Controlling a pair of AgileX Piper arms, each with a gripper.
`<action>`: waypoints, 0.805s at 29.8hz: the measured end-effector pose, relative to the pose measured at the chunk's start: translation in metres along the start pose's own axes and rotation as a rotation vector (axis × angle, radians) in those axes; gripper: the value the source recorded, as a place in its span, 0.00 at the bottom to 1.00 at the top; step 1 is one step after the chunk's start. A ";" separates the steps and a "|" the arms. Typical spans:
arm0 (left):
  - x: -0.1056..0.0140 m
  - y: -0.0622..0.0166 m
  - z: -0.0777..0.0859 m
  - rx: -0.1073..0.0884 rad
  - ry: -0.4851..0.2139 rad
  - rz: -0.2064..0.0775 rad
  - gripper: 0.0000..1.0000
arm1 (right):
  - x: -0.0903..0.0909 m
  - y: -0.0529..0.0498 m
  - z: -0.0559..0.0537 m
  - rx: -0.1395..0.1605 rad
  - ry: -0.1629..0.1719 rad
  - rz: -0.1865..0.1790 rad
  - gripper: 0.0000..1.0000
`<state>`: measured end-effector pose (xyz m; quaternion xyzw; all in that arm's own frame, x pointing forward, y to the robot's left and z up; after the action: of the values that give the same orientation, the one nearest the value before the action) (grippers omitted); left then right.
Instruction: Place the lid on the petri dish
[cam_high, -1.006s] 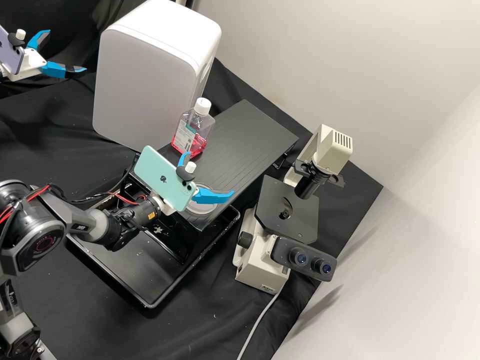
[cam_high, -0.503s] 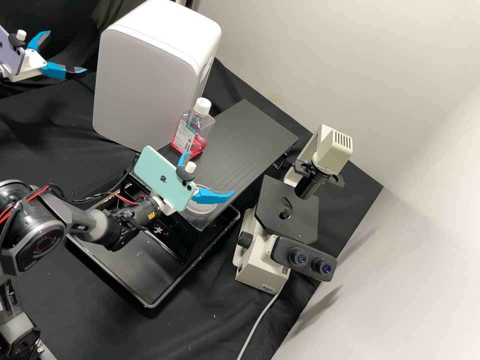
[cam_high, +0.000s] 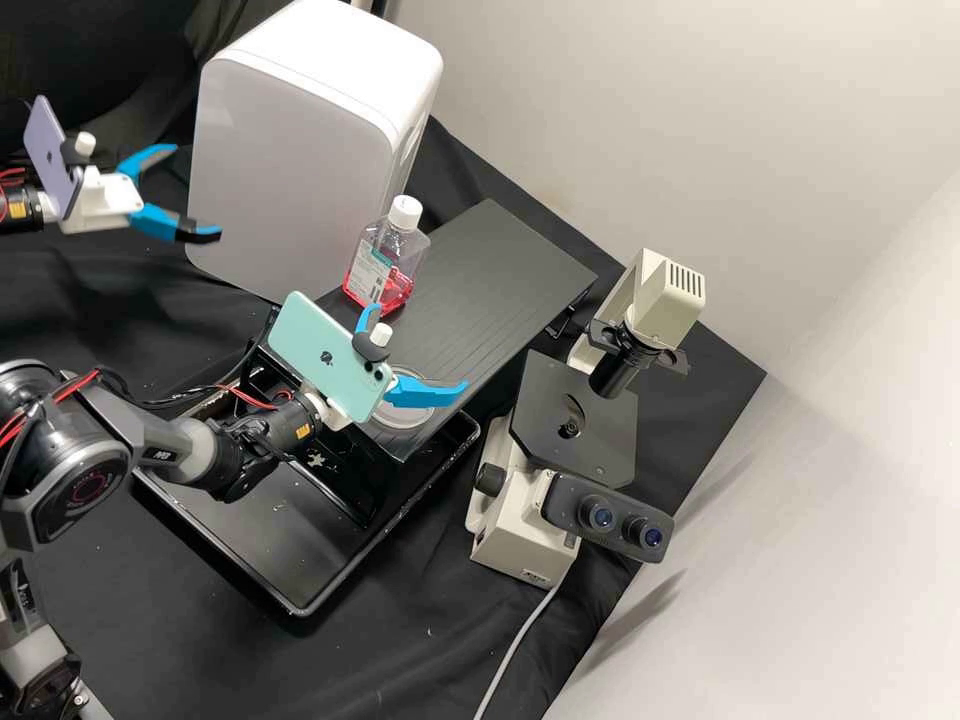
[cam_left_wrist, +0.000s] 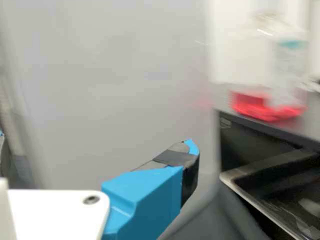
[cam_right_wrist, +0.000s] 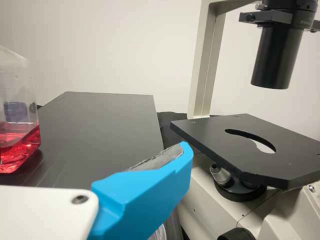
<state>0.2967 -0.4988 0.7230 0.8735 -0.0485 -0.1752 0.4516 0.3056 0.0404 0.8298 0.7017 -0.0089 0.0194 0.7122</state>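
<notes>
Farthest left in the high view, the left claw (cam_high: 195, 192) hangs in the upper left of the frame, its fingers spread with nothing between them, well apart from the work. Right of it stands a white boxy device (cam_high: 310, 140), then a flask (cam_high: 383, 262) of red liquid on a black raised platform (cam_high: 490, 280). Just below the flask, mid-frame, the right claw (cam_high: 420, 347) sits with its fingers spread, the lower one crossing over the clear petri dish (cam_high: 408, 405). The dish rests at the platform's near end, above a black tray (cam_high: 300, 560). I cannot tell whether a finger touches the dish, or whether the lid is on it or apart. A microscope (cam_high: 590, 440) stands at the right on the bench (cam_high: 120, 300).

The lid is likely thin clear plastic: very light, stiff, slick, and apt to crack or skate away if squeezed hard. Opposite points of its rim, pinched gently and kept level, look the safest hold.

The right wrist view adds a curve of clear rim (cam_right_wrist: 161, 231) just under its own finger (cam_right_wrist: 145, 195), and the microscope's stage (cam_right_wrist: 280, 150) side-on. The left wrist view shows one blue finger before the white device, with the flask's red beyond.
</notes>
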 end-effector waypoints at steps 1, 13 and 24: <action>-0.001 -0.0058 0.003 0.008 -0.028 -0.014 1.00 | 0.000 0.000 0.000 0.000 0.000 0.000 1.00; -0.014 -0.0298 0.029 0.041 -0.205 -0.100 1.00 | 0.000 0.000 0.000 0.000 0.000 0.000 1.00; -0.022 -0.0367 0.033 0.040 -0.263 -0.143 1.00 | 0.000 0.000 0.000 0.000 0.000 0.000 1.00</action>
<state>0.2615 -0.4971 0.6819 0.8531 -0.0482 -0.3187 0.4102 0.3056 0.0404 0.8298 0.7017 -0.0089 0.0194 0.7122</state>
